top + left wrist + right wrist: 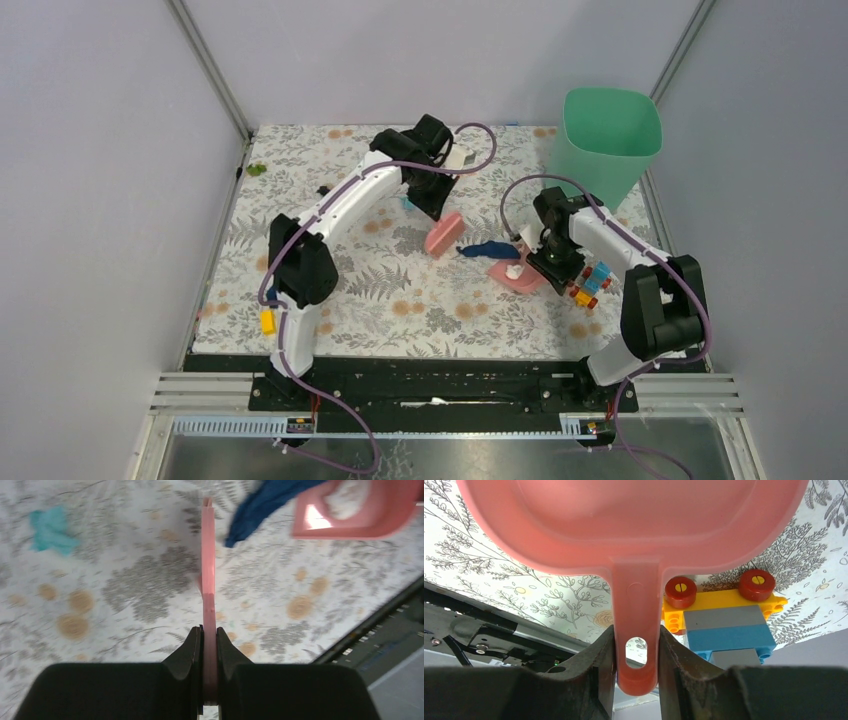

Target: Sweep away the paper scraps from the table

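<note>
Grey-leafed, orange-spotted white table (400,300), pink dustpan (634,540), pink brush (208,580), dark blue scrap (260,505), cyan scrap (50,527), mint-green bin (608,140).

Green bin (610,140): tall, mint, upright, far right corner.
Pink dustpan (520,280): right of centre, just beside the toy vehicle.
Pink sweeper (443,235): held up in the left gripper, centre, apart from the dustpan.
Toy-brick vehicle (592,283): yellow, grey and blue bricks, red wheels.
Yellow brick (267,321): near left edge.
</note>
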Robot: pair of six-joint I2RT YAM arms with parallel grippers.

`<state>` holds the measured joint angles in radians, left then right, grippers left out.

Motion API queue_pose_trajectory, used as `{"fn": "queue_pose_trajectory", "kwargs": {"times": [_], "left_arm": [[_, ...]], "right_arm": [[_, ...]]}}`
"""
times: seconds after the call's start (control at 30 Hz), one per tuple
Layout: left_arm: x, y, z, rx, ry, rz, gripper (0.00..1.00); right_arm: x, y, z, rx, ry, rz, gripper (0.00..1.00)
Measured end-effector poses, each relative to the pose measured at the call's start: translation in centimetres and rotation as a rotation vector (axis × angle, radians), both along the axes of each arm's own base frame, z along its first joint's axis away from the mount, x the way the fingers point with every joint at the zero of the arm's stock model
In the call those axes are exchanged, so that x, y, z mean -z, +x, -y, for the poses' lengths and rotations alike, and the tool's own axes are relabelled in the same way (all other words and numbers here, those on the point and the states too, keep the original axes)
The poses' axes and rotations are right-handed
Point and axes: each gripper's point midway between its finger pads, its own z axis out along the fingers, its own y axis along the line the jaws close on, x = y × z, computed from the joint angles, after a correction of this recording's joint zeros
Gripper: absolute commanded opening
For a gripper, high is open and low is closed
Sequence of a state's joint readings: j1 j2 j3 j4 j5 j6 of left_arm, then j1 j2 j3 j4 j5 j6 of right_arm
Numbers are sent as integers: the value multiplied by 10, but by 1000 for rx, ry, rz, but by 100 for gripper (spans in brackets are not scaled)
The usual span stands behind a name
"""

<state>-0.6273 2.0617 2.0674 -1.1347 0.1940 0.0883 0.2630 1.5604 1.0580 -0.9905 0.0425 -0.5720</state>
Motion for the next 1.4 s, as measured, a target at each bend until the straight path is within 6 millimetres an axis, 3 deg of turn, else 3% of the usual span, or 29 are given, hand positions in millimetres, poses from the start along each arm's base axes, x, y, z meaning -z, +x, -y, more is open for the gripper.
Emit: {"fn": "queue_pose_trajectory", "kwargs": {"times": [0.27, 0.4, 0.53, 0.67, 0.83, 0.97, 1.1, 1.2, 1.3, 1.4], "left_arm": [[-5, -43, 55, 104, -156, -144, 0], [-11, -48, 62, 122, -211, -181, 0], [-12, -34, 45, 75, -245, -209, 0], [-19, -11, 8, -6, -279, -230, 0], [-49, -1, -37, -56, -324, -197, 0], [-78, -7, -47, -3, -294, -86, 0], [-90, 20, -58, 8, -169, 105, 0], [-89, 61, -71, -1, -31, 256, 0], [-68, 102, -87, -17, 124, 346, 0], [-37, 124, -102, -5, 265, 367, 0]], "right_arm": [[7, 8, -23, -27, 35, -5, 0], [5, 10, -35, -23, 75, 1, 0], [3, 7, -43, -6, 119, -6, 0], [-1, 7, -51, 10, 172, 28, 0], [3, -2, -51, 28, 190, 39, 0], [4, -3, -51, 44, 187, 33, 0], [-2, -3, -51, 52, 179, 20, 0], [-6, 0, -51, 54, 172, 13, 0], [-3, 1, -51, 64, 158, -12, 0], [2, 0, -48, 76, 133, -38, 0]]}}
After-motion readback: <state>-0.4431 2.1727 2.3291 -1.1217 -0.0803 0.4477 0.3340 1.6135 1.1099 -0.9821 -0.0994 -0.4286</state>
